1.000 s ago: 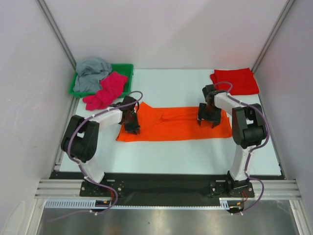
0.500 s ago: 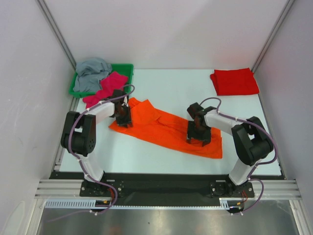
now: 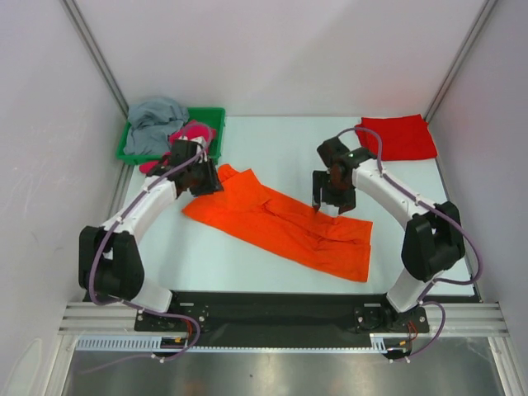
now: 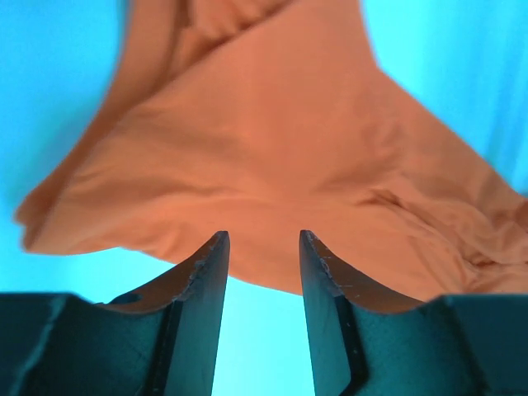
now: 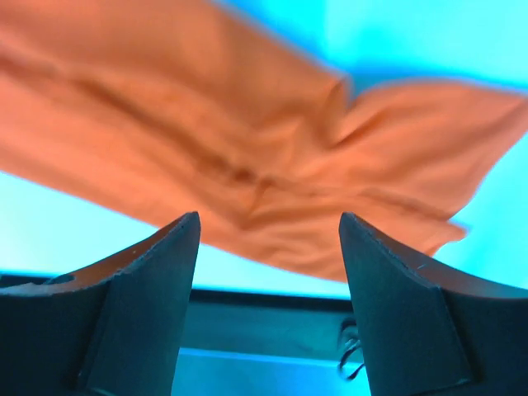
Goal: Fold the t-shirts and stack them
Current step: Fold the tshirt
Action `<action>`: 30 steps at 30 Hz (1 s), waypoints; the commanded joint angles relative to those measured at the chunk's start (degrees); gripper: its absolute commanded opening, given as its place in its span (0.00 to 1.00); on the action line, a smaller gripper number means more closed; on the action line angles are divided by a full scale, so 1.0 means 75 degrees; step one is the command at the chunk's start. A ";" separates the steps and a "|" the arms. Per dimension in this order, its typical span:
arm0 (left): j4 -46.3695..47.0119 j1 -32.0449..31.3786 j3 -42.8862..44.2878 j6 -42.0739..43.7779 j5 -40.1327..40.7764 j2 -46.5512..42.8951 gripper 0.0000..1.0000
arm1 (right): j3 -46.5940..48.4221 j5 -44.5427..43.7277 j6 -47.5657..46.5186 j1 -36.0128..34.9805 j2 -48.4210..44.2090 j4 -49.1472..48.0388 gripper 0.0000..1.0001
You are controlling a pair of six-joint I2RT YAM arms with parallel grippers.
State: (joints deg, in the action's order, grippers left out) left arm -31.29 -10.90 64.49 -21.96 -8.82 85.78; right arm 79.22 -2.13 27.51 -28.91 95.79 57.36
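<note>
Top view: on the counter (image 3: 280,148) your orange shirt (image 3: 280,224) lies slantwise, mid-fold. The folded red shirt (image 3: 400,139) sits far right, probably the stack's base. Grey shirt (image 3: 157,124) and pink shirt (image 3: 196,129) wait at the tray (image 3: 213,114). Left jaws, right jaws: both apart, empty, above the orange.

Open table (image 3: 280,144) between green tray (image 3: 216,112) and red t-shirt (image 3: 401,139), orange t-shirt (image 3: 280,221) nearer.

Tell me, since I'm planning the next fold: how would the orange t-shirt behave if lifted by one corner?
Probably floppy: the orange t-shirt lies flat with soft creases, so it would likely sag from one corner. It looks thin, so it is likely light for its spread. Pushed, it would probably bunch rather than slide.
</note>
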 commanded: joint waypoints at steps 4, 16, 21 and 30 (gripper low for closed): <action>-0.0058 -0.1218 0.0424 -0.1373 0.1442 0.0678 0.43 | 0.0628 -0.0102 -0.1381 0.0865 0.0938 0.0192 0.71; -0.0633 -0.2086 0.2205 -0.2288 0.2992 0.3585 0.48 | -0.0613 -0.0431 -0.1407 0.0925 0.1326 -0.0816 0.68; -0.0516 -0.2133 0.3049 -0.1552 0.2255 0.4709 0.49 | -0.1433 -0.0384 -0.0600 0.0854 0.1221 -0.1202 0.68; 0.0479 -0.2367 0.4103 -0.0777 0.0276 0.5612 0.50 | -0.3142 0.0060 0.0784 0.0479 0.0413 -0.1882 0.68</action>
State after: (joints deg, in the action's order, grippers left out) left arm -36.88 -26.79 92.27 -30.46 4.43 122.58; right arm 61.01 -4.91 27.99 -23.18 99.53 43.72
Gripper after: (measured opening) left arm 0.504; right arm 0.678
